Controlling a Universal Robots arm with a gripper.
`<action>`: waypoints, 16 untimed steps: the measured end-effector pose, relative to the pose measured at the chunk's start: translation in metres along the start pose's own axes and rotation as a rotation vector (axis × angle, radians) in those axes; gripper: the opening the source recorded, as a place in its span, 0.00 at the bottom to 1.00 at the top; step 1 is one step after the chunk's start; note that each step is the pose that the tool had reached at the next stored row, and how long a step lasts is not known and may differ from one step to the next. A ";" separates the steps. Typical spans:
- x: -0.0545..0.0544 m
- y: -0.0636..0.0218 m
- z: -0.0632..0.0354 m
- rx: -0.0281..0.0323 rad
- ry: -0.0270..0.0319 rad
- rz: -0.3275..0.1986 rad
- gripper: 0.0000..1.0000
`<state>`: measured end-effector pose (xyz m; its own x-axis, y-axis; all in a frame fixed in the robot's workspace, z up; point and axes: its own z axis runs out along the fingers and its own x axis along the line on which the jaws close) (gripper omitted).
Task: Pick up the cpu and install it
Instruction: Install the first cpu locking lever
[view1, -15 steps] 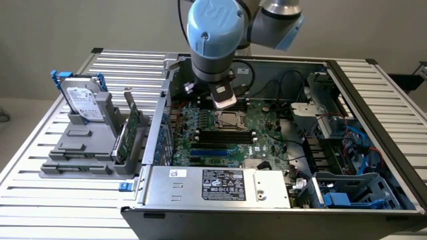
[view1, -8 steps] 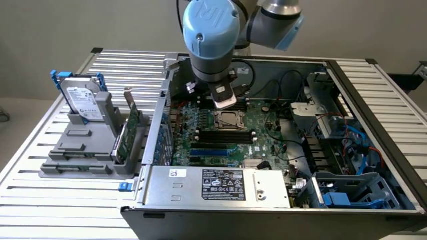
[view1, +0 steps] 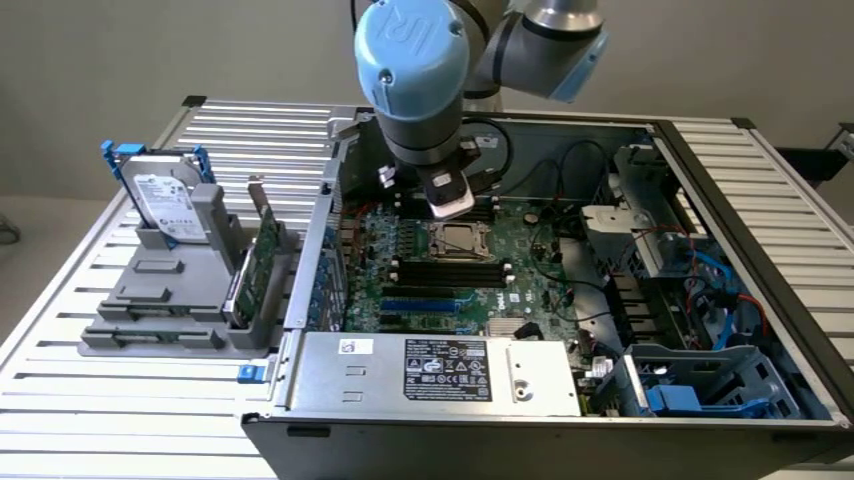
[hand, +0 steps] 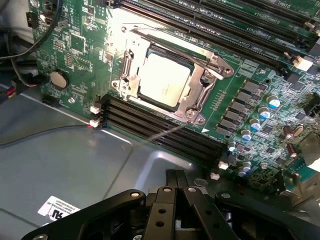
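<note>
Cpu (hand: 164, 80) is sitting in the motherboard socket (hand: 197, 102); pincer (hand: 177, 182) is hanging empty above it.
The chip is lying flat inside the frame, so placing looks done; whether the frame is latched is unclear. The arm (view1: 414, 80) is reaching down into the open computer case (view1: 534, 445), its pincer pressed together, gripping nothing.

A plain pale wall (view1: 120, 45) stands behind a slatted metal counter (view1: 120, 410), evenly lit; what may be light flooring (view1: 34, 210) shows beside it.
</note>
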<state>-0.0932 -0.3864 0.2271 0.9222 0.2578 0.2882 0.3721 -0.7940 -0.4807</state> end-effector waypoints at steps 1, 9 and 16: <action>0.000 0.0003 0.0005 -0.0041 0.0026 0.002 0.11; -0.002 0.0031 0.0050 -0.0563 -0.0005 0.002 0.11; -0.002 0.0070 0.0110 -0.0843 -0.0013 -0.007 0.11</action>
<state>-0.0913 -0.3864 0.2141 0.9196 0.2645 0.2905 0.3689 -0.8355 -0.4072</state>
